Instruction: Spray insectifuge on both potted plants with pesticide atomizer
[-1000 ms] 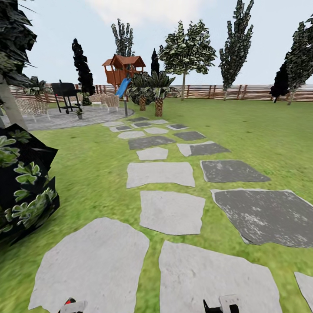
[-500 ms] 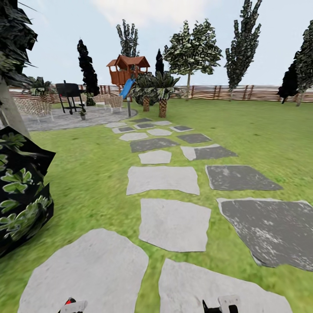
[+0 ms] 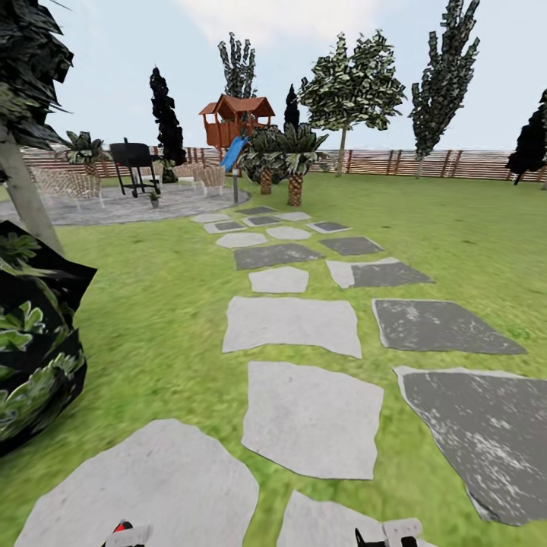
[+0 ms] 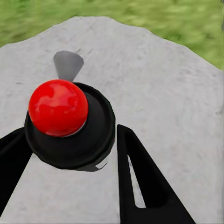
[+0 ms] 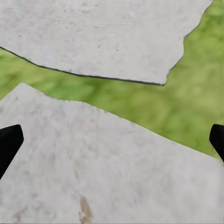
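Observation:
The pesticide atomizer (image 4: pixel 63 119), a dark bottle with a round red top, sits upright between the black fingers of my left gripper (image 4: pixel 70 131), which is shut on it. Its red top (image 3: pixel 120 526) peeks in at the head view's lower edge. My right gripper (image 5: pixel 113 140) is open over pale paving stones, with nothing between its fingers, and its white tip (image 3: pixel 399 530) shows low in the head view. Far ahead on the left, one small potted plant (image 3: pixel 154 199) stands on the garden's grey patio (image 3: pixel 106 209) beside the black grill (image 3: pixel 135 161).
A path of grey stepping stones (image 3: pixel 292 323) runs over the lawn (image 3: pixel 152 304) towards the patio. A dark leafy bush (image 3: pixel 34 342) and a tree trunk (image 3: pixel 26 197) stand close on the left. Palms (image 3: pixel 296 163), a playhouse with a slide (image 3: pixel 235 125) and a wooden fence (image 3: pixel 425 163) lie beyond.
The whole view has shifted right and downward: the camera has rolled forward along the path and turned left. The hold on the atomizer looks unchanged.

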Controlling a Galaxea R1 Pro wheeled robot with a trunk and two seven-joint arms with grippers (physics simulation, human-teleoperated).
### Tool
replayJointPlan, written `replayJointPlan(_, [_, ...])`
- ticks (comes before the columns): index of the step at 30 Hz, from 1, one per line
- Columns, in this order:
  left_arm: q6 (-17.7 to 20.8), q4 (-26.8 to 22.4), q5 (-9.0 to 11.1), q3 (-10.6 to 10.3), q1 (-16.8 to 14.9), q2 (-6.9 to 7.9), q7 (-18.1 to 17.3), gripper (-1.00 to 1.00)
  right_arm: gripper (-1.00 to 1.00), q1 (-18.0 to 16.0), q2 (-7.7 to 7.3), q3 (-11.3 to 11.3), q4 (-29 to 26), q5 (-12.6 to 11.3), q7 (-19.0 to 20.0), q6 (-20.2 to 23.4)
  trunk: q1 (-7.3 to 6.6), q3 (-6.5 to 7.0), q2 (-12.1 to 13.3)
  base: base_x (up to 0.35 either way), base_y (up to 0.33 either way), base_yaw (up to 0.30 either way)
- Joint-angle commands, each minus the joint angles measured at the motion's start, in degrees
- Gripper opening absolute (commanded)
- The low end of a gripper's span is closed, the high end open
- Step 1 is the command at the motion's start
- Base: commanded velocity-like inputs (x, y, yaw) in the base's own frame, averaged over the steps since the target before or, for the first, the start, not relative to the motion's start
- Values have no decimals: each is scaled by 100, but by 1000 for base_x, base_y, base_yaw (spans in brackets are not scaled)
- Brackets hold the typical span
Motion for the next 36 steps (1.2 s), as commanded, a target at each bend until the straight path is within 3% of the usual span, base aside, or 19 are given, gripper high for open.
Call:
replayJointPlan(1, [-18,4,52,-13,-6,2,-1,-100,100,-3,-2,-4,59,40,-2,-27,2,-5,-2,340,-78,2])
replayJointPlan(12, [-18,10,52,-12,-3,2,-1,-100,100,-3,-10,-6,401,39,-3,-619,2,-5,-2,340,-78,0])
replayJointPlan(36, [-18,11,46,-19,-3,-2,-1,-100,100,-3,-3,-16,410,37,4,-653,2,-5,-2,340,-78,0])
